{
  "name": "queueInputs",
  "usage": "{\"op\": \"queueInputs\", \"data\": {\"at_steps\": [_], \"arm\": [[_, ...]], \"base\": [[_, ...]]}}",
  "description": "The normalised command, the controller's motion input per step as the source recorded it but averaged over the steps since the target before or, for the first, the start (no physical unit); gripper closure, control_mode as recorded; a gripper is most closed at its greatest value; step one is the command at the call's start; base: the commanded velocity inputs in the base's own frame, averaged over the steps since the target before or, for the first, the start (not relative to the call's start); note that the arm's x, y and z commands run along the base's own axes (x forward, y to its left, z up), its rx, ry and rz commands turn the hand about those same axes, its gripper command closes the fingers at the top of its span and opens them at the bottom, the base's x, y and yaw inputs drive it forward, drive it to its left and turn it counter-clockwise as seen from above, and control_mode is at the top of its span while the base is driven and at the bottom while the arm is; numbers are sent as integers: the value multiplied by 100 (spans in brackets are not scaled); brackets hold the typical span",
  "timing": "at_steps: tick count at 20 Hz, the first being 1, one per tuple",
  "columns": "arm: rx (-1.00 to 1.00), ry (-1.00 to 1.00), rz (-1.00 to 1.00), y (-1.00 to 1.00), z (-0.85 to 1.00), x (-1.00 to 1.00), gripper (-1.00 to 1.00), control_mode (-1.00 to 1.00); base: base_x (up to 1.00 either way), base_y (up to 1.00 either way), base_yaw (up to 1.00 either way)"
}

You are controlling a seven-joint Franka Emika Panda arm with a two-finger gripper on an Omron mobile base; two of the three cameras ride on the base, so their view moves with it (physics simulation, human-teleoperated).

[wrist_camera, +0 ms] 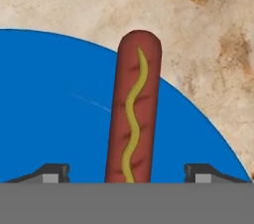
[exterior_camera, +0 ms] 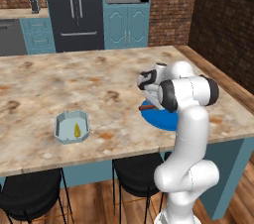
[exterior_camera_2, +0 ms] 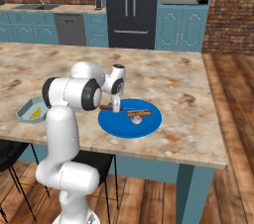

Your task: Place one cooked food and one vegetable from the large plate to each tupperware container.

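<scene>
Looking at the left base view, you see the arm rising from the lower right, its gripper [exterior_camera: 158,103] low over the large blue plate [exterior_camera: 163,120] at right of centre on the marble counter [exterior_camera: 59,84]. A red-brown end of the sausage [exterior_camera: 145,107] pokes out at the plate's left edge. At lower left sits the octagonal container [exterior_camera: 72,126] with the yellow corn piece [exterior_camera: 77,130] inside it.

In the right base view, you find the gripper [exterior_camera_2: 116,106] down at the plate's [exterior_camera_2: 149,125] left part, centre of the frame. The long sausage [exterior_camera_2: 110,107] passes under it; the hot dog in a bun [exterior_camera_2: 138,113] and the pale garlic bulb [exterior_camera_2: 136,120] lie just right of it on the plate. The container [exterior_camera_2: 31,110] with the corn [exterior_camera_2: 34,114] sits at the left edge.

In the hand view, you see the two fingertips [wrist_camera: 52,172] spread wide at the bottom, one each side of the sausage [wrist_camera: 135,114] with its yellow squiggle, neither touching it. It lies on the plate [wrist_camera: 54,114], its far tip reaching past the rim over the counter [wrist_camera: 198,25].
</scene>
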Motion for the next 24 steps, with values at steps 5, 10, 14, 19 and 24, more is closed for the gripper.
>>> {"op": "queueInputs", "data": {"at_steps": [5,10,14,19,24], "arm": [[0,0,0,9,-2,0,100,-100],[-3,0,0,28,34,-11,100,-100],[-6,1,0,31,100,-86,100,-100],[-7,-4,0,18,87,-100,100,-100],[-1,-7,0,1,67,-100,100,-100]], "base": [[0,0,0],[0,0,0],[0,0,0],[0,0,0],[0,0,0]]}}
